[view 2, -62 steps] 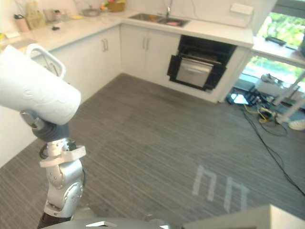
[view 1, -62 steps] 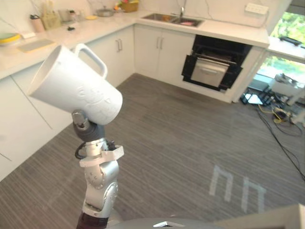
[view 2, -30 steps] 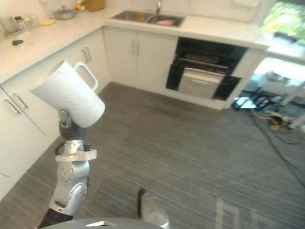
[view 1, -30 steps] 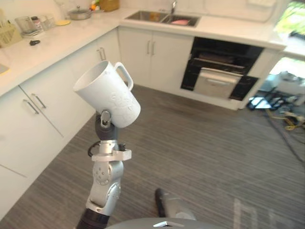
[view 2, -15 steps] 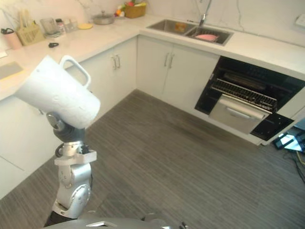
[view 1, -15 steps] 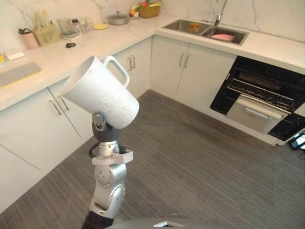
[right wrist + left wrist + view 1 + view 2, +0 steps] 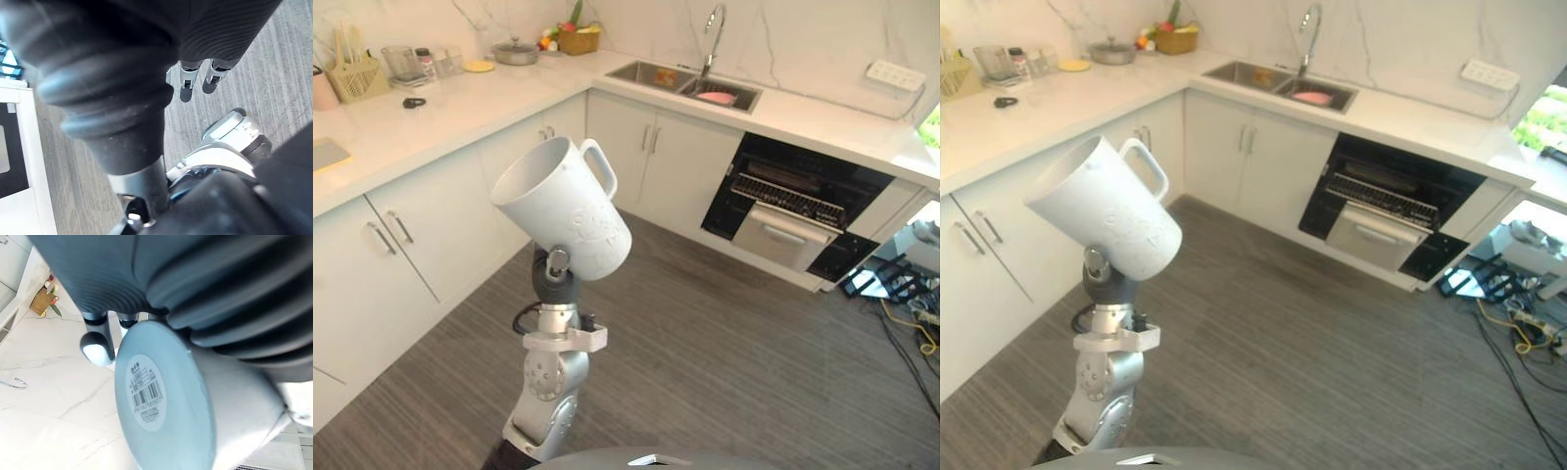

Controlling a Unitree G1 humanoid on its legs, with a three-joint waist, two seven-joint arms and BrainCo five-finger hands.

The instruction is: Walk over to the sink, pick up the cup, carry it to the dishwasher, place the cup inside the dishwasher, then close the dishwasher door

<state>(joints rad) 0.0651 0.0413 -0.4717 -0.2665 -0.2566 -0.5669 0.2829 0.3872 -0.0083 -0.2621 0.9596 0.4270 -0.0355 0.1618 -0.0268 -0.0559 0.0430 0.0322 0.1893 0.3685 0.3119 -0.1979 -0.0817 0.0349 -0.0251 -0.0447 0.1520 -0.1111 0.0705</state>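
White ceramic cup with a loop handle (image 7: 563,211): up in the air at the near left, over the floor, gripped by the left hand (image 7: 96,333). Tilted, mouth toward the far left, handle on the far side, round base with a barcode sticker facing the wrist. Inside only partly in view, so contents cannot be told. Grasping fingers mostly hidden behind the cup body from the head views; seen close up lying alongside the base. Right hand (image 7: 188,81) low over the floor, fingers loose and pointing down, holding nothing.

Black built-in dishwasher (image 7: 803,211) at the far right, under the white stone counter (image 7: 803,113), front open. Dark wire rack (image 7: 788,196) across the cavity, its load too small to make out. Silver door panel (image 7: 781,238) leaning out beneath it. Steel double sink (image 7: 683,80) set in the counter just left of the dishwasher, something pink (image 7: 715,98) in the right basin, left basin's contents unclear.

Grey striped floor (image 7: 724,343) open between cup and dishwasher. White cabinets (image 7: 411,230) lining the left side. Cables and gear (image 7: 906,299) cut off at the right edge.
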